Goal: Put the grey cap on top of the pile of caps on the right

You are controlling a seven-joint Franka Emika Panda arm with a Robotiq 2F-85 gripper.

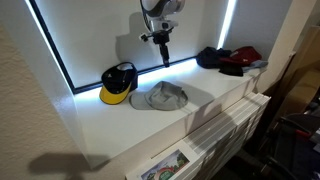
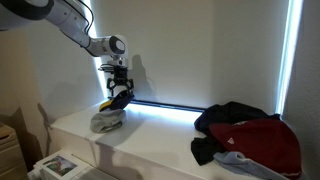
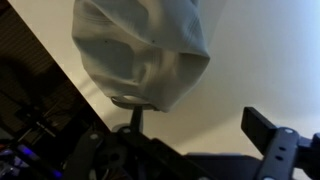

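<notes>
Hovering tool (image 1: pixel 161 58), seemingly wide, empty | grey cap (image 1: pixel 166 95) soft, crumpled, rounded | pile of caps (image 1: pixel 232 60) dark

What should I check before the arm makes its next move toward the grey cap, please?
1. Gripper empty: ok, it holds nothing.
2. Jaws open: ok, the wrist view shows one finger set far out to the side.
3. Grey cap free to grasp: ok, nothing lies on it.
4. Gripper down at the grey cap: not ok, it hangs well above it in both exterior views.
5. Black-and-yellow cap apart from the grey cap: cannot tell, they lie close together.
6. Pile ready to take the cap: ok, nothing else rests on it.
</notes>
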